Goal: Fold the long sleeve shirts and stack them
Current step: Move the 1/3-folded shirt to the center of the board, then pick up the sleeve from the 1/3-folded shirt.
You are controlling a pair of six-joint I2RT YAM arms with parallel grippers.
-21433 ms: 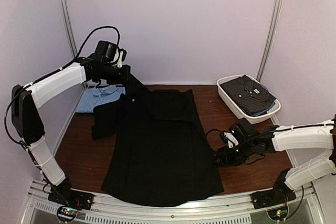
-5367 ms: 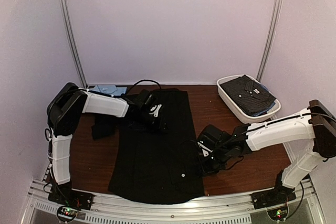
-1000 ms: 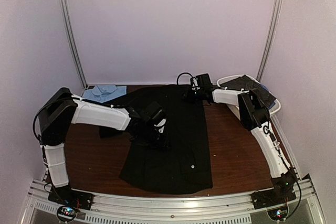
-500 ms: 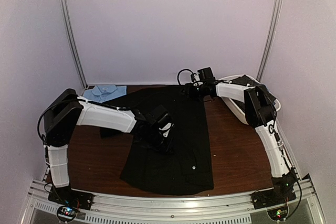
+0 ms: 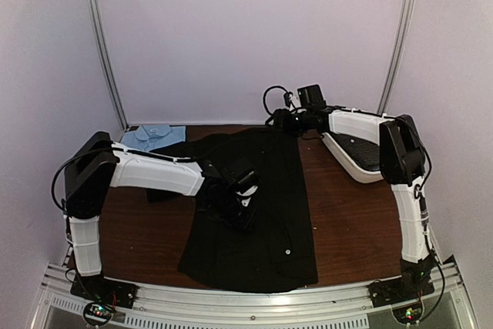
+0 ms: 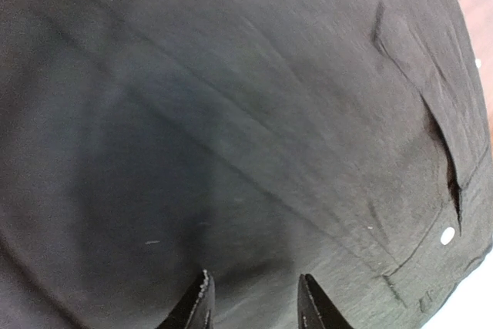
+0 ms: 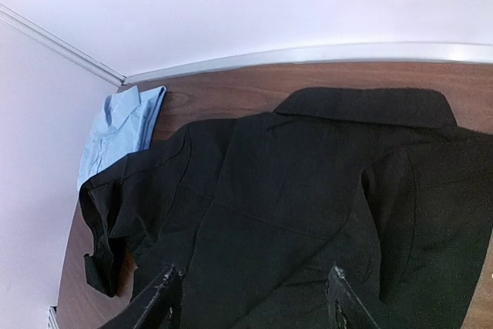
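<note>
The black long sleeve shirt [image 5: 262,244] lies spread down the middle of the brown table, collar at the far end. My left gripper [image 5: 245,209] sits low on its middle. In the left wrist view the left gripper [image 6: 254,298] has its fingertips apart over flat black cloth [image 6: 269,113], with nothing pinched. My right gripper [image 5: 279,119] hovers above the collar end. Seen from the right wrist, the right gripper [image 7: 252,275] is wide open over the shirt [image 7: 308,182], holding nothing. A folded light blue shirt [image 5: 152,135] [image 7: 115,132] lies at the far left corner.
A white oval tub [image 5: 348,166] at the far right holds dark folded shirts [image 5: 370,152], and my right arm partly covers it. Metal posts rise at both back corners by the pale walls. A rail runs along the table's near edge.
My right gripper has opened, let go of the black shirt's collar end and risen to the right. The left gripper slid slightly right and nearer over the shirt, whose hem shifted the same way.
</note>
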